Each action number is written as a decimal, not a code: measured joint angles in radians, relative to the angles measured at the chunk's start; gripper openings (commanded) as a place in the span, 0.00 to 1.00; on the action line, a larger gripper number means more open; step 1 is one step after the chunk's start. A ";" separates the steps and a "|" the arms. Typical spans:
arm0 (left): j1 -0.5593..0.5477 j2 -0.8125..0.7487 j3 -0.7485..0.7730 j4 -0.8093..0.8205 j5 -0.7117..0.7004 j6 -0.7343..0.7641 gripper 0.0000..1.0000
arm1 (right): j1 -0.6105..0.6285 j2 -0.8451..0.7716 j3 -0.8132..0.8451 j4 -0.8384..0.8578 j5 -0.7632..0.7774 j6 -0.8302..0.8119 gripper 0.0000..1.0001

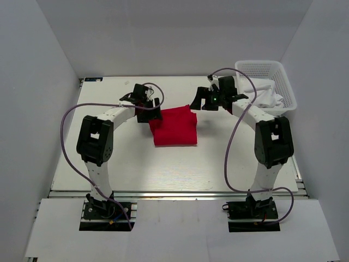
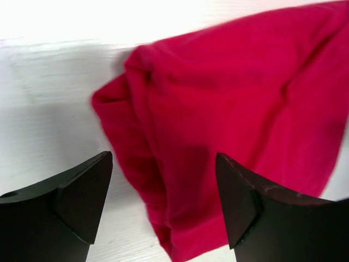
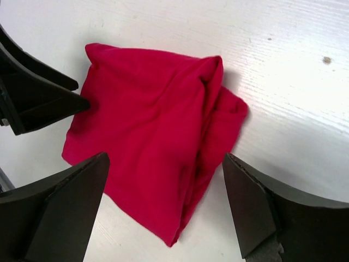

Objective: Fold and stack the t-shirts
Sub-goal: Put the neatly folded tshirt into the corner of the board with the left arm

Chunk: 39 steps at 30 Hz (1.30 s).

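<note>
- Red t-shirt [image 1: 174, 128], folded into a rough square with a bunched edge, flat on the table [image 1: 136, 169]; it lies under and between both sets of fingers
- Left gripper [image 1: 151, 113] at the shirt's far left corner, jaws spread wide, nothing held; contact with the cloth cannot be told
- Right gripper [image 1: 199, 103] raised off the far right corner, jaws fully apart, nothing held
- White basket [image 1: 289, 87] right of the right gripper, white cloth [image 1: 266, 94] inside
- Blue label [image 1: 93, 79] at the table's far left corner, text too small to read
</note>
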 measured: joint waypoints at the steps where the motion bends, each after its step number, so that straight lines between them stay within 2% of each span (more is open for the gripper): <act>1: -0.002 0.001 0.000 0.008 0.012 0.004 0.79 | 0.000 -0.019 -0.019 0.004 0.005 0.000 0.90; 7: -0.009 0.063 0.003 0.063 0.061 0.026 0.62 | -0.001 -0.085 -0.123 0.011 0.040 -0.003 0.90; 12: -0.006 0.108 0.018 0.058 0.068 0.030 0.58 | -0.002 -0.102 -0.180 0.005 0.071 -0.013 0.90; 15: -0.006 0.110 0.017 0.061 0.074 0.031 0.49 | -0.002 -0.116 -0.195 -0.003 0.078 -0.019 0.90; 16: -0.006 0.111 0.014 0.066 0.080 0.032 0.41 | -0.002 -0.121 -0.199 -0.004 0.078 -0.019 0.90; 19: -0.006 0.113 -0.008 0.100 0.122 0.033 0.26 | -0.002 -0.134 -0.200 -0.007 0.078 -0.020 0.90; 20: -0.005 0.114 -0.015 0.113 0.144 0.036 0.15 | -0.002 -0.139 -0.201 -0.007 0.078 -0.021 0.90; 22: -0.004 0.119 -0.024 0.138 0.192 0.040 0.00 | -0.003 -0.149 -0.202 -0.008 0.079 -0.023 0.90; 27: 0.004 0.135 -0.043 0.222 0.309 0.071 0.00 | -0.008 -0.185 -0.233 -0.006 0.093 -0.033 0.90; 33: 0.023 0.117 -0.045 0.256 0.341 0.193 0.00 | -0.018 -0.221 -0.267 0.000 0.101 -0.046 0.90; 39: 0.095 0.077 0.010 0.239 0.367 0.346 0.00 | -0.020 -0.230 -0.278 0.017 0.099 -0.053 0.90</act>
